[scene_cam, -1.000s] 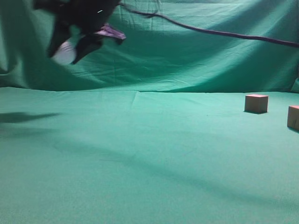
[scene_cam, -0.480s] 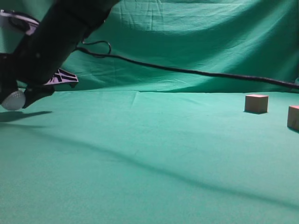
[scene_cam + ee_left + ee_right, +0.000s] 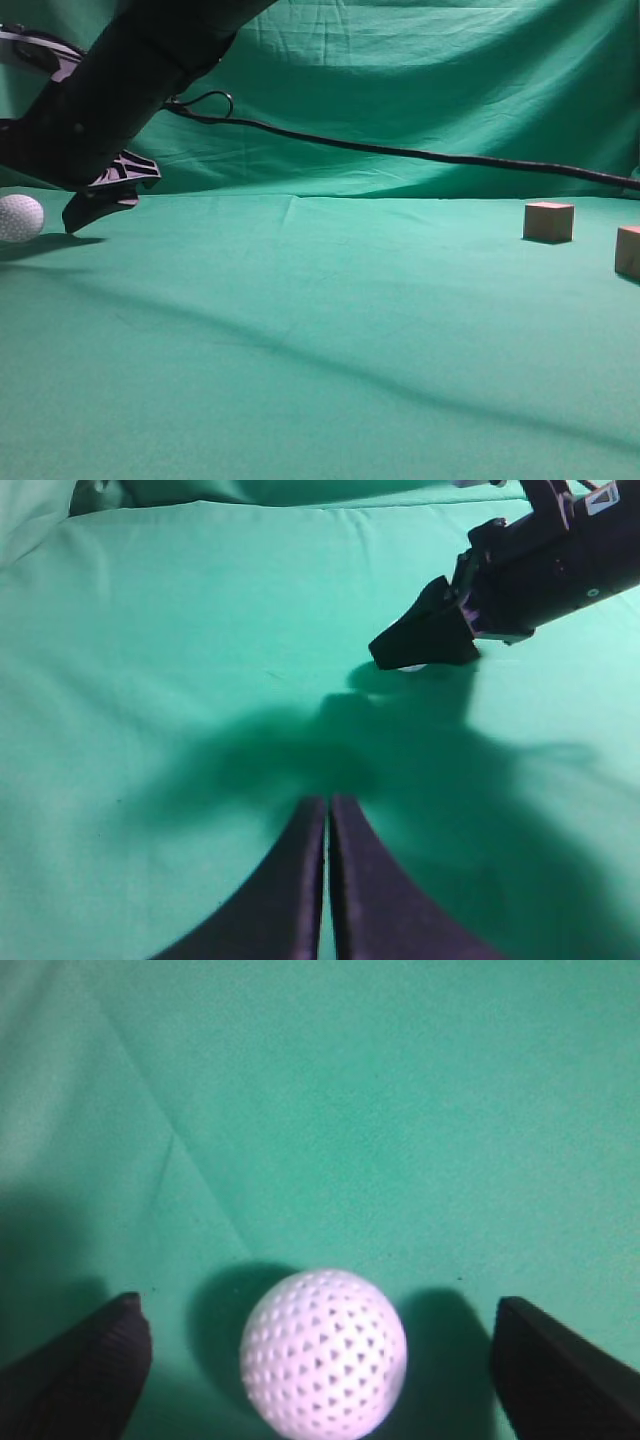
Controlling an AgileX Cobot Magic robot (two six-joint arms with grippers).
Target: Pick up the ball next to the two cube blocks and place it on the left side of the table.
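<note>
Ball point(image 3: 323, 1350) resting on table point(image 3: 320, 340) at far left, free between spread fingers of right gripper point(image 3: 320, 1360); left gripper point(image 3: 327, 880) pinched closed, empty. Risk: finger clips ball on retreat, ball rolls off edge

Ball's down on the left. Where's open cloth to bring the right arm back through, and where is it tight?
Bare cloth spans the middle of the table, between the ball at the left edge and the two cube blocks at far right. Tight spots: around the ball, where the open right gripper straddles it, and the cubes' corner.
</note>
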